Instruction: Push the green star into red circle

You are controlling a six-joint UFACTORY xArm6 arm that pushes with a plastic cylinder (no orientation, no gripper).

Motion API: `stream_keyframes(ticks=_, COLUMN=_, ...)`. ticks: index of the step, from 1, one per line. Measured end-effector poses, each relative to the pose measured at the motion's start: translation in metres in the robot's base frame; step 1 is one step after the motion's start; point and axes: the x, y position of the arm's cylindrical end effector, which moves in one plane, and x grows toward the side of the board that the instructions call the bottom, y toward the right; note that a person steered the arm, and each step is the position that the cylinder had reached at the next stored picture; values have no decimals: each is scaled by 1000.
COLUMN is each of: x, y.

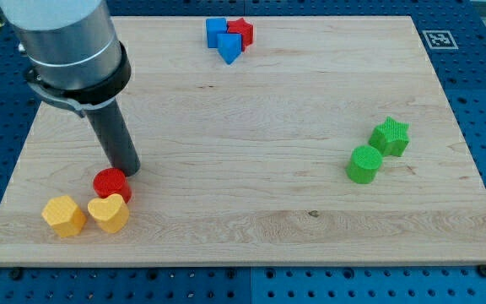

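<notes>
Camera view, tip: the tip (130, 171) rests on the board (251, 110) at the view's lower left, just above and right of the red circle (110, 183), touching or nearly so; which of the two cannot be told.
Pincer: there is none; the arm ends in a plain rod, so nothing opens or closes.
Green star: the green star (391, 136) lies at the view's right, touching the green cylinder (364, 164) that sits below and left of it.
Red circle: it stands just above the yellow heart (108, 213), with a yellow hexagon (63, 215) beside the heart.
Others: a blue cube (216, 31), a blue triangle (230, 47) and a red star (241, 32) cluster at the top.
Progress: star and circle are well apart, on opposite sides of the board, so the push looks not yet begun.
Left: by this reading, the tip must travel to the star's far right side, then drive it leftward across the board, clear of the cylinder.
</notes>
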Motion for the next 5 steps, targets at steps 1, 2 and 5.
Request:
stream_keyframes(ticks=1, x=-11, y=7)
stream_keyframes(ticks=2, x=-48, y=77)
stream_keyframes(ticks=5, x=-119, y=301)
